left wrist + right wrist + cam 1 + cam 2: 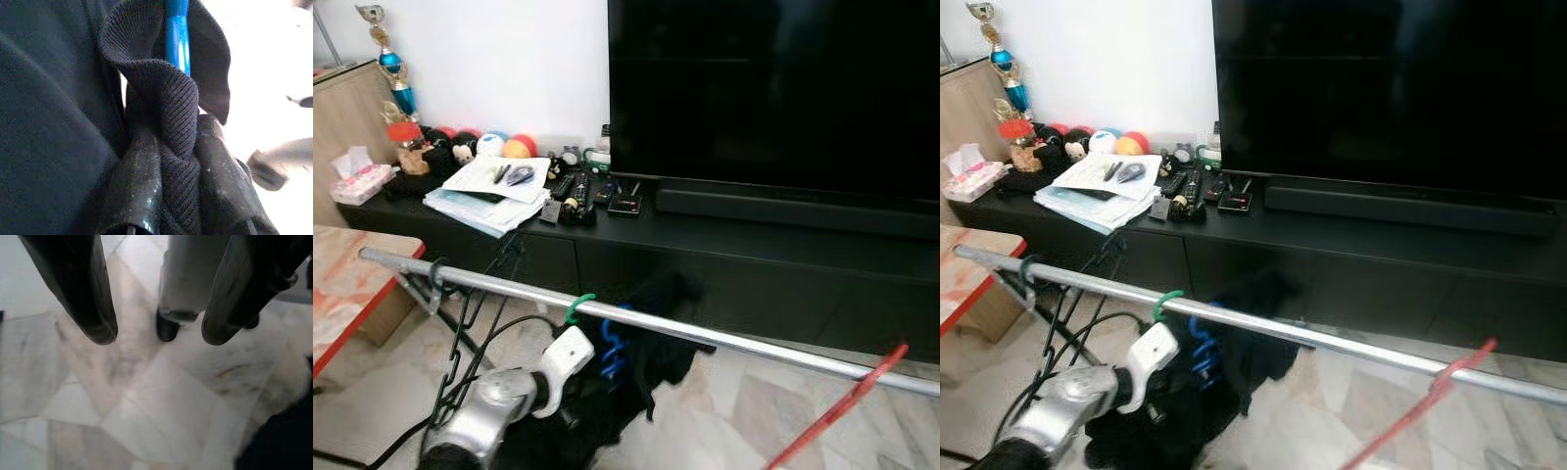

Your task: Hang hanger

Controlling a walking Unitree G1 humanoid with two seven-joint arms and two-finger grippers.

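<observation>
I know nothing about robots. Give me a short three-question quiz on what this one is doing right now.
1. True or false: the left hand is shut on black fabric.
2. What colour is the hanger inside the dark garment? A red, B blue, C white.
3. Fill in: the right hand is open and points down at the ____.

Key
1. True; ribbed cloth sits pinched between its fingers.
2. B; the garment hangs at the metal rail.
3. Floor, pale marble tiles.

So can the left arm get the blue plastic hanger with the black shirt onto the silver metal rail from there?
Probably yes: the left gripper pinches the black shirt and blue plastic hanger just under the silver metal rail, nothing between.
</observation>
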